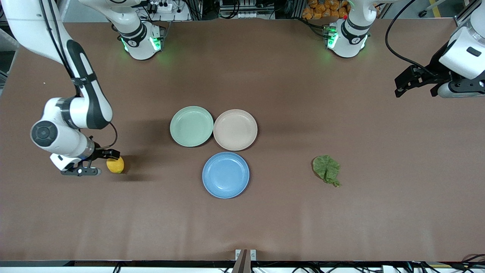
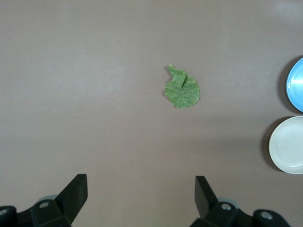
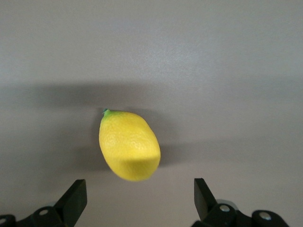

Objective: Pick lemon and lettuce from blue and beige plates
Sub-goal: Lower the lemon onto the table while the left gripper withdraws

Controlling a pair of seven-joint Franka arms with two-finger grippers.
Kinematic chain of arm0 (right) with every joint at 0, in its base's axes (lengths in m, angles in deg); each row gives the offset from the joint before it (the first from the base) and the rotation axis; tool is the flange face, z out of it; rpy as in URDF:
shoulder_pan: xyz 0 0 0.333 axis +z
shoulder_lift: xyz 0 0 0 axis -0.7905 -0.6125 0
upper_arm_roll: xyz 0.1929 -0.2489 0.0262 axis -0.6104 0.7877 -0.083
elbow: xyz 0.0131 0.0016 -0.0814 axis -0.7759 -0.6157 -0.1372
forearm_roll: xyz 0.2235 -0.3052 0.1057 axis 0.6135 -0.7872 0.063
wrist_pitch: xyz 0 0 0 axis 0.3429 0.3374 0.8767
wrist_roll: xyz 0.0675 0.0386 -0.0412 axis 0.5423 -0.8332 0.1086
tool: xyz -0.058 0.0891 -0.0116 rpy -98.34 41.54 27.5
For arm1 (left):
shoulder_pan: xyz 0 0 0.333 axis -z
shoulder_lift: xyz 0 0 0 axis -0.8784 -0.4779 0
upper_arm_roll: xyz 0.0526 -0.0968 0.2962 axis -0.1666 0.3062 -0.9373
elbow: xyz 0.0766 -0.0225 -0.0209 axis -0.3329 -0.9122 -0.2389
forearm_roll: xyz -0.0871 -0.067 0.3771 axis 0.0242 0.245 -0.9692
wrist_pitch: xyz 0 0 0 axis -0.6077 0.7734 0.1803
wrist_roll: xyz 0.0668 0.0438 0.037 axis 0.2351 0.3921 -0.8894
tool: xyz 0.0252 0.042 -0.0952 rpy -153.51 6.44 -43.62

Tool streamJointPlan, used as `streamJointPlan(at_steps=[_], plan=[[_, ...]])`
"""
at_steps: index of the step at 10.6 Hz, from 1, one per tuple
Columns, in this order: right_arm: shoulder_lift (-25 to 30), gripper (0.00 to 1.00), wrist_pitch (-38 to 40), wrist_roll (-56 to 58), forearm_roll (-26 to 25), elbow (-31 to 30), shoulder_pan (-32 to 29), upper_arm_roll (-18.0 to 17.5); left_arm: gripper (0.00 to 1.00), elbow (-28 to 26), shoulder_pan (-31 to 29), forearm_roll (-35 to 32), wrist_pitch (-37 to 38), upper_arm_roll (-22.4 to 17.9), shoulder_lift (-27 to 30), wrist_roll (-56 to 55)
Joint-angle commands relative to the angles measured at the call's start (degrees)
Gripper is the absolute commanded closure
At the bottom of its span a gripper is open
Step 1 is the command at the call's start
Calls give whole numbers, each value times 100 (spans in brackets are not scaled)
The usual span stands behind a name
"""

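Nearest the front camera, the round matte mid-blue plate [image 1: 226, 174] and the pale beige-pink plate [image 1: 235, 129] are seen bare. The small oval yellow lemon [image 1: 115, 165] lies on the brown table [image 1: 265, 76] toward the right arm's end, just beside the low right gripper [image 1: 99, 163]. The crinkled dark green lettuce leaf [image 1: 326, 169] lies toward the left arm's end, well apart from the raised left gripper [image 1: 398, 91].

From the left wrist, the lettuce [image 2: 182, 89] is seen far off, fingers [image 2: 75, 191] spread wide.

From the right wrist, the lemon [image 3: 129, 144] is seen between wide-spread fingers [image 3: 202, 196], its long axis slanted across the gap.

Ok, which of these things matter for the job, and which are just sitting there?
Job:
lemon, on the table by the open right gripper
lettuce, on the table
blue plate, bare
beige plate, bare
left gripper, open, waiting

Lying about:
mint-green plate
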Motion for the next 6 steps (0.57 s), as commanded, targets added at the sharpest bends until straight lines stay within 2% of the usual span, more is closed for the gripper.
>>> streamJointPlan(at_steps=[1,4,6], plan=[[426,0,642,117,123,68,-32,-40,0,141,-43,49,147,41,-34,315],[953,0,1607,152,114,321,-31,-48,0,141,-34,49,155,85,-34,342],[1156,0,2572,170,105,917,-31,-57,0,141,-34,40,147,76,-34,351]])
